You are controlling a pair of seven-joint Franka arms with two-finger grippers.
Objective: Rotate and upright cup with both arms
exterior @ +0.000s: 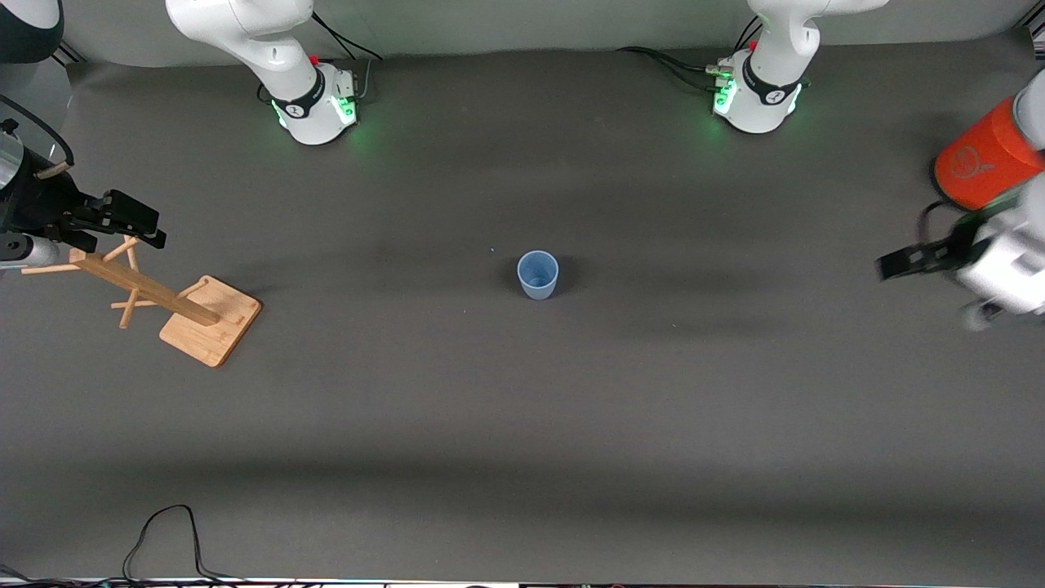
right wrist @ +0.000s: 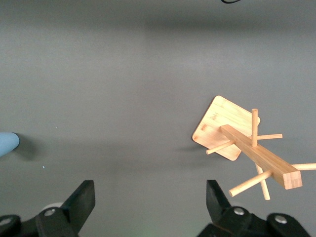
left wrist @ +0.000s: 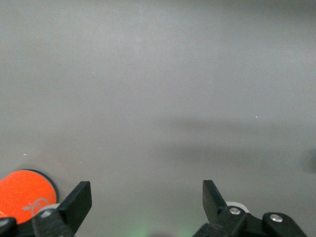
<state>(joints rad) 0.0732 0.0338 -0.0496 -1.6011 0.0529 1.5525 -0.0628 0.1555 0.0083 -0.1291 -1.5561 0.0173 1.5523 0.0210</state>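
The small pale-blue cup (exterior: 537, 275) is standing upright, mouth up, in the middle of the table (exterior: 522, 425). The left claw (left wrist: 146, 200) is hanging wide open and empty beside the orange can (exterior: 984, 163). The right claw (right wrist: 150, 200) is hanging wide open and empty over the wooden rack (exterior: 175, 302).

Robot lab, 2 bench-mounted arms (exterior: 277, 49), grey mat (exterior: 522, 425)

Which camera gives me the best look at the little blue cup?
The front view: the cup shows whole there, standing upright, mouth up, mid-table. The right wrist view catches only a pale-blue sliver of it at the picture's edge. The left wrist view doesn't show it at all.
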